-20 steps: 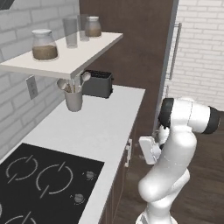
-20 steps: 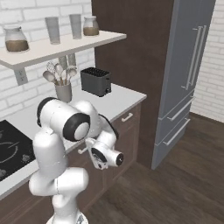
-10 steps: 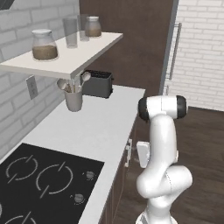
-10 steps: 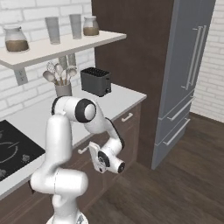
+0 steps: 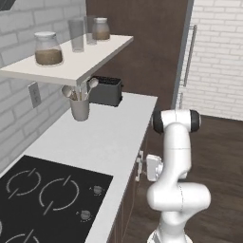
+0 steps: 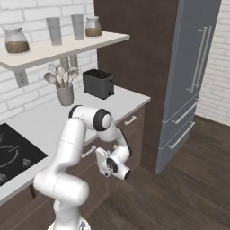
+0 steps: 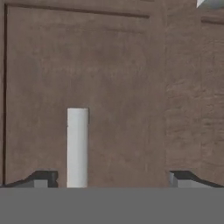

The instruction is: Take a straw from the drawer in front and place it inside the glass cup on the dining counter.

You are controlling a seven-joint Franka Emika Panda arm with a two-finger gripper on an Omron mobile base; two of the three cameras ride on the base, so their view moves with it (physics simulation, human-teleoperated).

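Arm has swung down; open hand (image 7: 109,178) faces the drawer (image 7: 83,87) front.

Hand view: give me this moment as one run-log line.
phase: approach drawer | gripper: open, empty | handle: pale bar between fingertips, nearer one side, contact unclear | drawer: shut | straw: not retrieved yet

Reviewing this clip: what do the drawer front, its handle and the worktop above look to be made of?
The drawer front looks like matte dark brown wood, with faint grain streaks. Its handle seems to be pale brushed metal or plastic; the smooth, even light grey leaves that open. The worktop looks like smooth white stone or laminate, plain and unpatterned.
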